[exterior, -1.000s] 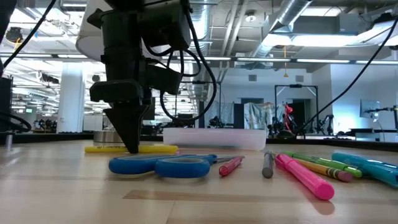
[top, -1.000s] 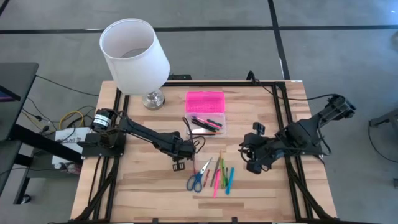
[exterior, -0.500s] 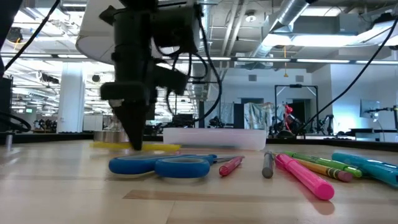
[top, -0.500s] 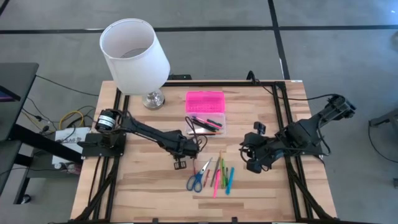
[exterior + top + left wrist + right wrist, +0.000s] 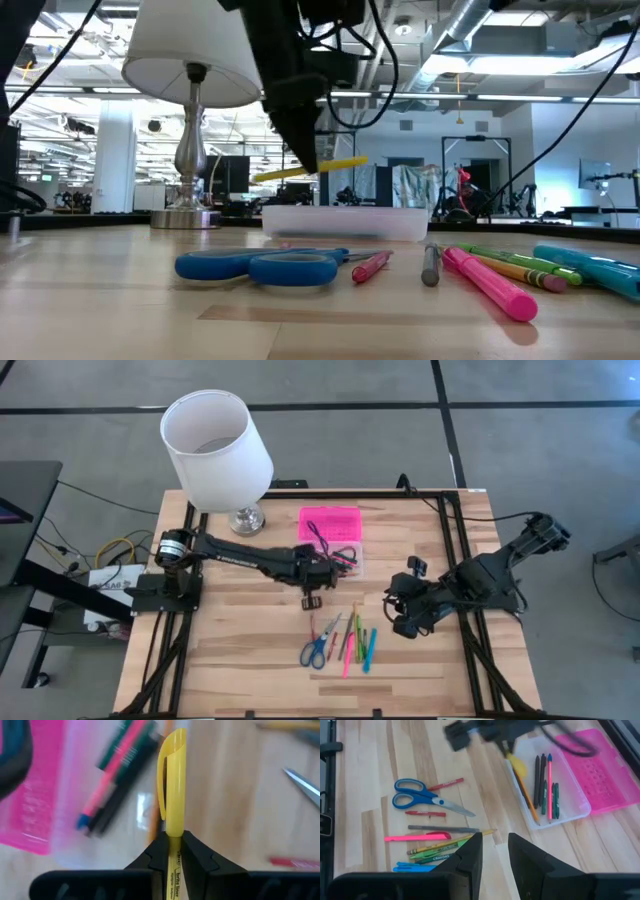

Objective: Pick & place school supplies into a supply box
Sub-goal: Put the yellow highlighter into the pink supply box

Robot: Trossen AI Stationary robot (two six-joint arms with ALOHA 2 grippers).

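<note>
My left gripper (image 5: pixel 172 847) is shut on a yellow highlighter (image 5: pixel 172 780) and hovers at the near edge of the supply box (image 5: pixel 336 558). The box has a clear base holding several pens, and its pink lid (image 5: pixel 329 521) lies open behind it. The low view shows the highlighter (image 5: pixel 310 168) in the air above the clear base (image 5: pixel 345 222). Blue-handled scissors (image 5: pixel 316 649) and several pens and markers (image 5: pixel 356 644) lie on the table nearer the front. My right gripper (image 5: pixel 495 855) is open and waits to the right of them (image 5: pixel 405 622). My left gripper pinches the highlighter's barrel (image 5: pixel 173 834) between its two fingers (image 5: pixel 196 859), about midway along it. The fingers come from above, pointing down, and lie across it. The highlighter is lifted clear of the table and sits almost level, its capped end (image 5: pixel 174 742) sticking out past the fingers.
A white-shaded lamp (image 5: pixel 215 445) stands on its metal base (image 5: pixel 246 518) at the far left, beside the box. Bare wood lies along the table's near edge (image 5: pixel 250 670). In the right wrist view the pile (image 5: pixel 435 837) sits to the left of the box (image 5: pixel 545 785).
My left gripper has risen from the table with the highlighter and swung toward the far right, up to the box's near edge. The highlighter, lying on the wood a second ago, now hangs clear above the box's height. The right arm has kept still.
</note>
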